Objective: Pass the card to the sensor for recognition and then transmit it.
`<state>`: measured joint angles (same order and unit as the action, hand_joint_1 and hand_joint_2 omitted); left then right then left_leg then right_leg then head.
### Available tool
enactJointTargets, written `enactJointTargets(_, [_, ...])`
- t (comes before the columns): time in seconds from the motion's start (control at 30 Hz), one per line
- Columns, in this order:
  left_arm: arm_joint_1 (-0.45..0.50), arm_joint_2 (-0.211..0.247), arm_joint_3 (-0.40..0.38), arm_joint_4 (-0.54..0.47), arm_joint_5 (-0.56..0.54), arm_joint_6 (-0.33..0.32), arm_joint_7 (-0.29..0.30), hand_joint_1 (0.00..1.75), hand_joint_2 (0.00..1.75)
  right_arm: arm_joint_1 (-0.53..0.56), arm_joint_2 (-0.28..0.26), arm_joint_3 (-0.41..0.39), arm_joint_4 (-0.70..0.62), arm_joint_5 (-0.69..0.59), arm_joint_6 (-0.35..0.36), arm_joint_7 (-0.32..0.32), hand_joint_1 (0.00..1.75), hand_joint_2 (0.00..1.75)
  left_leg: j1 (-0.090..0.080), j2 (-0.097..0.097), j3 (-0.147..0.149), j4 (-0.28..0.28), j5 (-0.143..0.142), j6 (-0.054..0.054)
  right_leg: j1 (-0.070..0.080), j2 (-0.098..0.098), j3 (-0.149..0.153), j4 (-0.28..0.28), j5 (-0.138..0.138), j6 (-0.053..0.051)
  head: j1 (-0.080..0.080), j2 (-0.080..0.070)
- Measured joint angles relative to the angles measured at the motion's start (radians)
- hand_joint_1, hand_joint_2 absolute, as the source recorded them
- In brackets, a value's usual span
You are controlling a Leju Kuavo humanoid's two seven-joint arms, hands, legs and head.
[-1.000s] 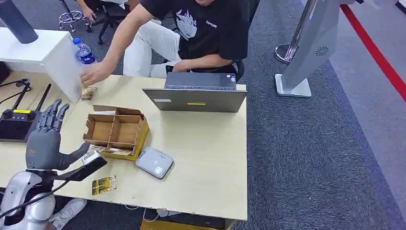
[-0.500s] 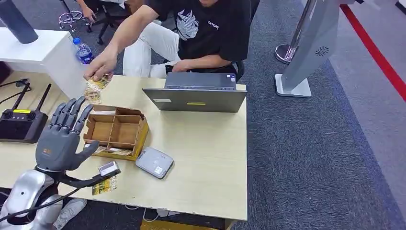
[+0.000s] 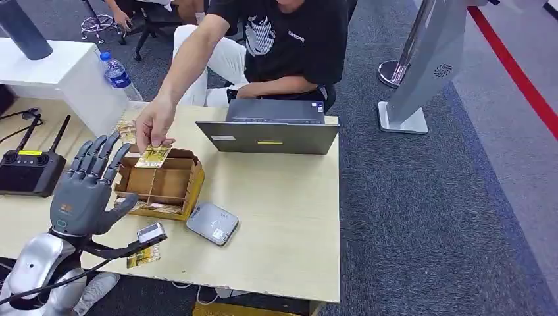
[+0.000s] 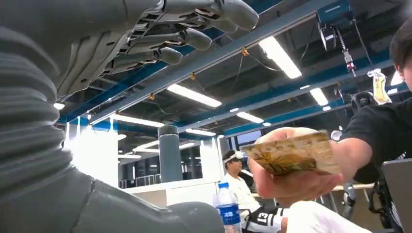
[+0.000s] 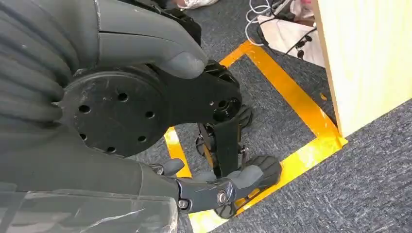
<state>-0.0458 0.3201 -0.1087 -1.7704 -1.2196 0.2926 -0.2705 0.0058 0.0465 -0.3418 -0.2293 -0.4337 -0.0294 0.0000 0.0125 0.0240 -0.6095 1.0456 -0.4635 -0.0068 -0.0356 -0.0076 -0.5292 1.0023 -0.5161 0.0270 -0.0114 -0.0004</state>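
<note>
While the person's hand [image 3: 152,123] holds the card [image 3: 152,156] out over the far edge of the wooden box [image 3: 160,179], near the counter's [image 3: 283,217] left side, the head view shows the left hand [image 3: 84,191] raised beside it, fingers [image 3: 99,153] apart and empty. To take it cleanly, the fingers should probably close on the card's free edge, then carry it to the grey sensor [image 3: 212,223] near the front edge. From the left wrist view, the card's [image 4: 291,153] printed face shows. The right hand [image 5: 145,48] hangs over the floor, its fingers' state unclear.
</note>
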Motion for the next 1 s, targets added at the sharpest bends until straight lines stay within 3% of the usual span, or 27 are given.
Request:
enactJointTargets(0.2, [0.005,-0.002,-0.001,-0.003,0.005,0.005,-0.001,0.00,1.75,0.000,0.003,-0.007,0.000,0.014,0.001,0.001,0.00,1.75,0.000,0.000,0.000,0.000,0.000,0.000,0.000,0.000,0.000,0.000,0.000,0.000,0.000,0.000])
enactJointTargets(0.6, [0.010,-0.059,-0.044,-0.008,-0.006,0.011,-0.011,0.00,1.75,0.000,0.008,-0.024,-0.001,0.042,0.006,0.006,0.00,1.75,0.000,0.000,0.000,0.000,0.000,0.000,0.000,0.000,0.000,0.000,0.000,0.000,0.000,0.000])
enactJointTargets(0.63, [0.010,-0.061,-0.045,-0.008,-0.006,0.010,-0.011,0.61,1.75,0.000,0.008,-0.024,-0.001,0.042,0.006,0.006,0.00,1.75,0.000,0.000,0.000,0.000,0.000,0.000,0.000,0.000,0.000,0.000,0.000,0.000,0.000,0.000])
enactJointTargets(0.67, [0.010,-0.062,-0.046,-0.008,-0.006,0.011,-0.011,1.75,1.75,0.000,0.008,-0.024,-0.001,0.043,0.006,0.006,0.00,1.75,0.000,0.000,0.000,0.000,0.000,0.000,0.000,0.000,0.000,0.000,0.000,0.000,0.000,0.000])
enactJointTargets(1.0, [0.014,-0.117,-0.061,0.019,0.004,0.014,-0.015,1.75,1.75,-0.001,0.014,-0.026,-0.002,0.077,0.012,0.009,0.00,1.75,0.000,0.000,-0.001,0.000,0.000,0.000,0.000,0.000,0.000,0.000,0.000,0.000,0.000,0.000])
